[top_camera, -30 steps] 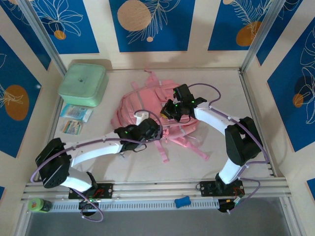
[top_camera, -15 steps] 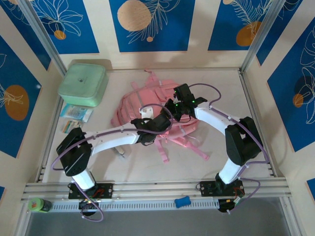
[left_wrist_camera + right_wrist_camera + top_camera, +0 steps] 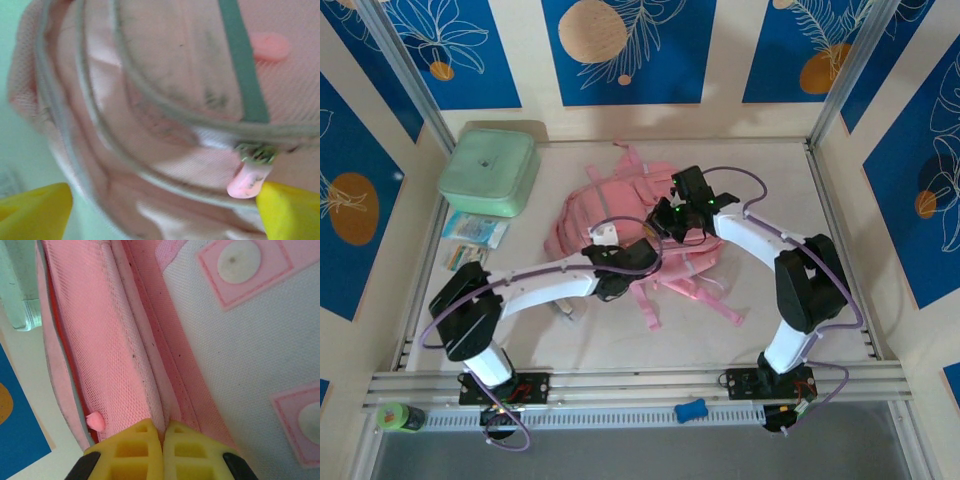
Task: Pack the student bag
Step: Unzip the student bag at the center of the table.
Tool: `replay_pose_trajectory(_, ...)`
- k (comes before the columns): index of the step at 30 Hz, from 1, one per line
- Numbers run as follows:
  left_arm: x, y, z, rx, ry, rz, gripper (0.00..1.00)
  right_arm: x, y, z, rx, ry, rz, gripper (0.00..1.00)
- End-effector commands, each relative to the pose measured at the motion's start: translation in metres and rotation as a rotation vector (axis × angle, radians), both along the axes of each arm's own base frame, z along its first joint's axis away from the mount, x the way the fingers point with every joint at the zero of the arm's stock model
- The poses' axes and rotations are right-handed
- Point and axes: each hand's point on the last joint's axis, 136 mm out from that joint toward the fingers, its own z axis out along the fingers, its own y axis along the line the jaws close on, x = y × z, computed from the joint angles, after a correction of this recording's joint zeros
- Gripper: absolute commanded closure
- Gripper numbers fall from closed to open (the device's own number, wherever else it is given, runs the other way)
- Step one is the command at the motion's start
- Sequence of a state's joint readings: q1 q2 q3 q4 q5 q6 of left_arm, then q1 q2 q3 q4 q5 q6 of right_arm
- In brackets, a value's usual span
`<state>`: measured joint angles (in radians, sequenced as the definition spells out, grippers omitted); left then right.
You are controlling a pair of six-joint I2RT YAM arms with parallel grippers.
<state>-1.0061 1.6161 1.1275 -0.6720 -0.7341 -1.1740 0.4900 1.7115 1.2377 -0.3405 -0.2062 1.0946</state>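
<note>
Left wrist view: student bag (image 3: 165,100) blurred, cropped; top view: flat packets (image 3: 475,229) unreadable.

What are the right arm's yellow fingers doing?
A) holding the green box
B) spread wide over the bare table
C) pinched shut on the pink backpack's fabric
C: the right gripper is closed, its yellow tips meeting on a seam of the pink backpack.

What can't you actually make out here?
- Top view: middle of the large soft pink fabric backpack, hidden under left gripper and right gripper.
- Top view: small flat packets, print too small to read.
- Left wrist view: fabric blurred; yellow fingers cut off below.
</note>
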Motion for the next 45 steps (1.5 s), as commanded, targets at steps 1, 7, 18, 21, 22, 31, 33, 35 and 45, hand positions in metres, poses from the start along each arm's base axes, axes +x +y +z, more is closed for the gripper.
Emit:
replay_pose_trajectory(1, -0.009, 0.016, 0.011, 0.011, -0.001, -0.019, 0.13, 0.015, 0.011, 0.029, 0.058, -0.082, 0.024, 1.00)
replay_pose_trajectory(7, -0.006, -0.014, 0.017, -0.089, 0.005, -0.112, 0.13, 0.017, 0.013, 0.027, 0.049, -0.082, 0.028, 1.00)
replay_pose_trajectory(18, 0.015, -0.037, 0.018, -0.058, 0.014, -0.197, 0.34, 0.015, 0.014, 0.025, 0.056, -0.067, 0.029, 1.00)
replay_pose_trajectory(21, 0.019, -0.037, 0.013, -0.053, 0.043, -0.216, 0.41, 0.016, 0.013, 0.027, 0.051, -0.074, 0.030, 1.00)
replay_pose_trajectory(22, 0.019, -0.037, 0.011, -0.047, 0.051, -0.221, 0.44, 0.016, 0.014, 0.028, 0.055, -0.078, 0.033, 1.00)
replay_pose_trajectory(31, 0.035, -0.026, 0.008, 0.006, 0.054, -0.200, 0.71, 0.014, 0.015, 0.026, 0.048, -0.074, 0.033, 1.00)
replay_pose_trajectory(33, 0.038, -0.024, 0.009, 0.013, 0.045, -0.203, 0.77, 0.013, 0.016, 0.025, 0.048, -0.073, 0.038, 1.00)
replay_pose_trajectory(35, 0.041, -0.022, 0.007, 0.005, 0.049, -0.204, 0.83, 0.013, 0.014, 0.025, 0.038, -0.077, 0.043, 1.00)
replay_pose_trajectory(45, 0.033, -0.001, 0.007, 0.083, 0.058, -0.338, 1.00, 0.018, -0.014, 0.022, -0.052, -0.099, 0.073, 1.00)
